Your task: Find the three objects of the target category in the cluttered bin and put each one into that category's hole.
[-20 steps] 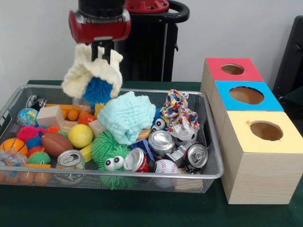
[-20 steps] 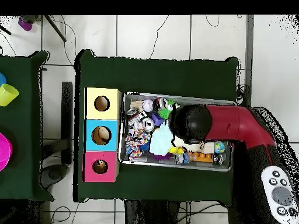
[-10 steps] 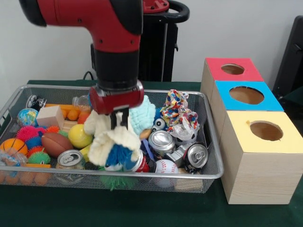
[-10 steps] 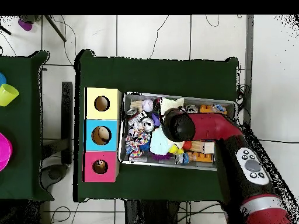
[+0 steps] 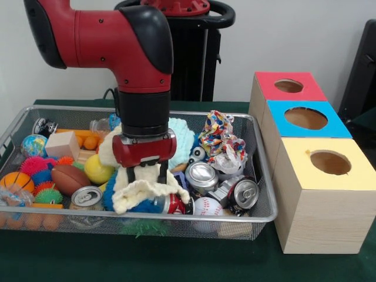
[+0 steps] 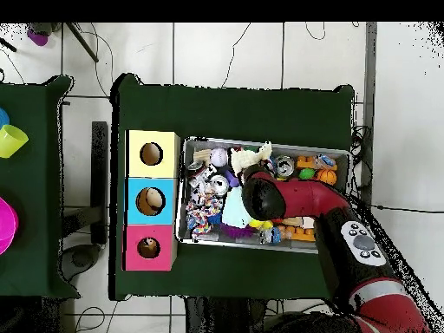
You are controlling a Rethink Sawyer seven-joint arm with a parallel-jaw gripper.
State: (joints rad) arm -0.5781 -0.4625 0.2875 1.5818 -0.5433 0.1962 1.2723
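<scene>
My gripper [image 5: 147, 175] is low in the wire bin [image 5: 258, 217], over its front middle. A cream knitted cloth [image 5: 141, 191] wrapped round a blue fuzzy toy [image 5: 144, 205] lies spread on the clutter right under it. The fingers [image 5: 131, 174] stand apart on either side of the cloth's top. In the overhead view the arm [image 6: 286, 195] covers the gripper, and the cream cloth [image 6: 257, 156] shows by the bin's front rim. Red [image 5: 288, 94], blue [image 5: 305, 126] and yellow [image 5: 329, 176] boxes, each with a round hole, stand right of the bin.
A light blue cloth [image 5: 182, 138] and a colourful fabric [image 5: 220, 138] lie behind the gripper. Drink cans [image 5: 201, 174] [image 5: 244, 194] [image 5: 87, 197], a baseball [image 5: 207, 207], a yellow ball [image 5: 97, 170], a football [image 5: 67, 179] and spiky balls crowd the bin.
The arm dropped down. The cream cloth with the blue toy, earlier hanging in the air, now rests on the clutter. The fingers look wider apart.
</scene>
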